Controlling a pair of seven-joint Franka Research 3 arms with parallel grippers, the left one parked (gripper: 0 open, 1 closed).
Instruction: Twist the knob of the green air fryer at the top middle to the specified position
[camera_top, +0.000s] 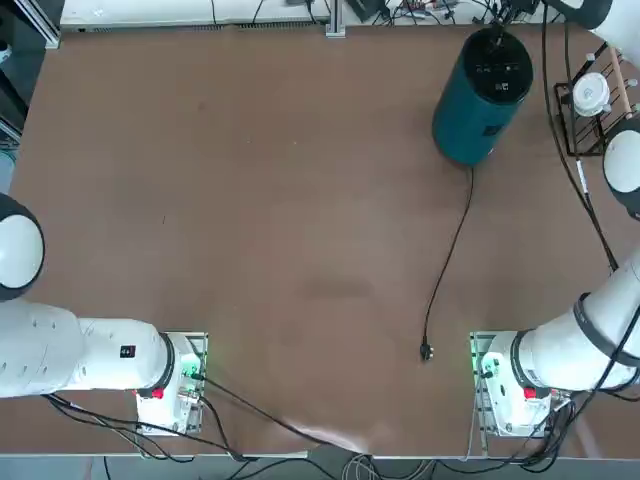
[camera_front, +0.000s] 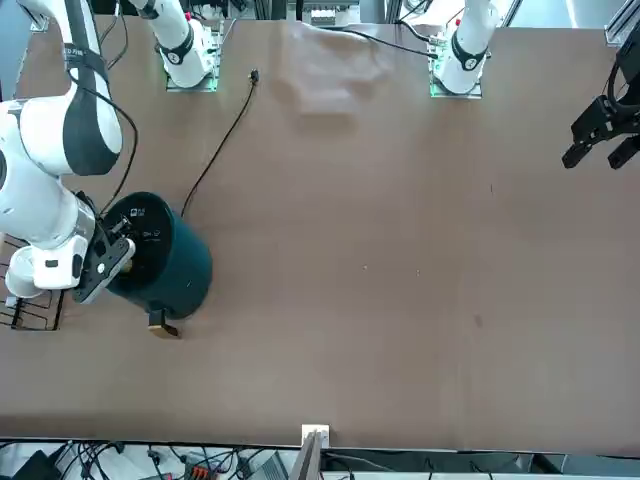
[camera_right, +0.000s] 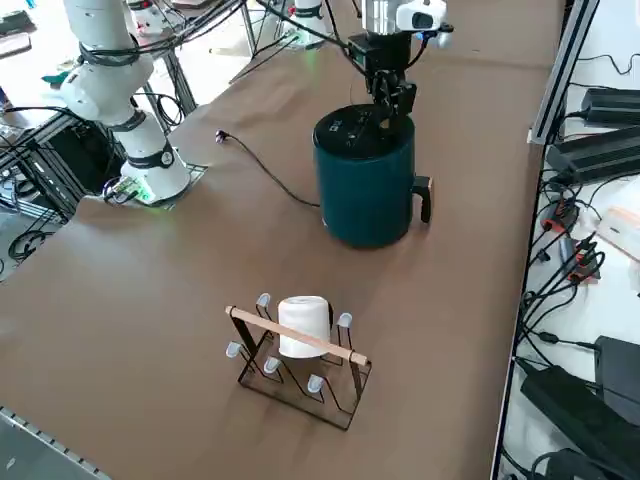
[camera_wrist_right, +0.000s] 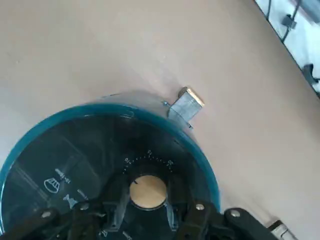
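In the right wrist view we see the right pincer (camera_wrist_right: 147, 200) closed on the knob (camera_wrist_right: 148, 192), one finger at each side of it. The knob lies directly between the fingertips, its round tan face showing, with a dark rim around it. We see it set in the black top panel (camera_wrist_right: 75, 150) of the green air fryer (camera_wrist_right: 212, 175), close to a curved row of white dial marks (camera_wrist_right: 150, 158). Beyond the panel's rim, the handle (camera_wrist_right: 186, 106) juts out over the desk (camera_wrist_right: 240, 100).

In the top view we find the air fryer in the upper right part, standing on the desk, its black cord (camera_top: 451, 250) trailing toward the arms' bases. The wire rack (camera_top: 588, 130) holds a white item (camera_top: 591, 94) to the fryer's right.

In the front view we see the pincer over the fryer's top, and the knob shows in part.

In the right side view we see the pincer pointing down at the edge of the top panel, on the handle's side. The fryer stands upright, its handle well apart from the rack.
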